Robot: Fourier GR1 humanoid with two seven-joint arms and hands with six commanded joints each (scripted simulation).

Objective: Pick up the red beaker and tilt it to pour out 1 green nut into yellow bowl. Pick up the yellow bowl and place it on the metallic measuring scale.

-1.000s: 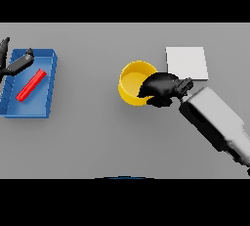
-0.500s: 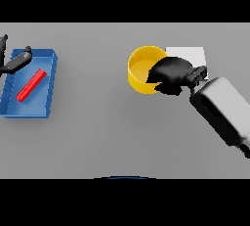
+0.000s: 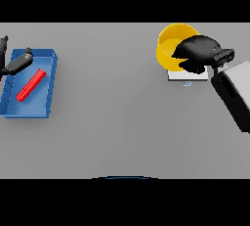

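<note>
Moved over scale (image 3: 188, 76), yellow bowl (image 3: 171, 44) (right hand (image 3: 197, 53) gripping).

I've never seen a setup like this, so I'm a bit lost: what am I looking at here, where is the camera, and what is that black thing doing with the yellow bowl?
You are looking down at a grey table as if from the robot's own head. The white and grey arm coming in from the right ends in a dark robot hand, its right hand. Its fingers are curled round the rim of the yellow bowl, holding it over a pale flat square, the measuring scale. Whether the bowl rests on the scale or hangs just above it cannot be told from this view. At the far left edge, the other robot hand, the left hand, shows beside a blue tray with a red, stick-like object lying in it. That hand holds nothing.
</note>
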